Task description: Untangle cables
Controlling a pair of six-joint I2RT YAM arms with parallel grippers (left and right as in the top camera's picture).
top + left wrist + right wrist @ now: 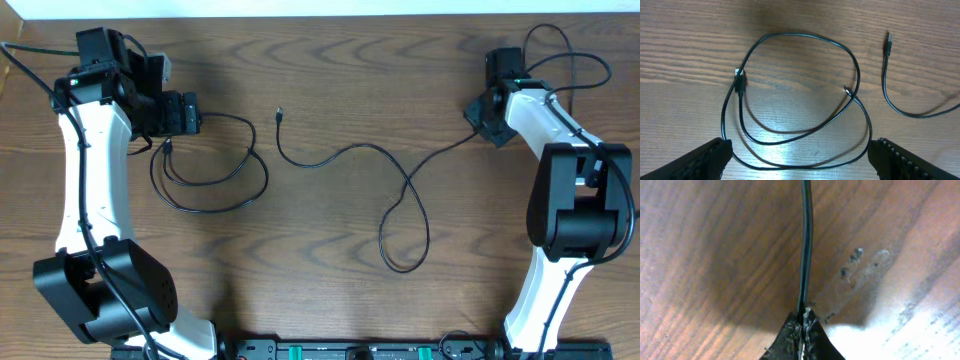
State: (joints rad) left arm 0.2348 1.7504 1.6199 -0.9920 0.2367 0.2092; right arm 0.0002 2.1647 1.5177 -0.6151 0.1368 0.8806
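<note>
Since the two cables lie well apart on the wooden table (330, 290) in the overhead view, with no strand of one crossing the other, the untangling looks close to finished. The looped cable (210, 209) sits at the left in a loose double ring just beside the left gripper (190, 115). The long cable (355, 148) runs from its free plug (280, 115) near the middle and dips into a single loop toward the near edge. It then climbs to the right gripper (480, 120), which holds it partway along, probably to draw it away from its neighbour.

From the left wrist, the left fingers (700, 160) stand spread wide at the lower corners with nothing between them. The ring of cable lies flat on the wood beneath, crossing itself once, with a small connector (740, 80) on its left side. That released pose suits a cord already set down.

From the right wrist, the jaws are clenched tight on the thin black cord, which leaves the fingertips in a straight line across the table. A firm pinch partway along would, in my judgement, let the arm pull the remaining loop out.
</note>
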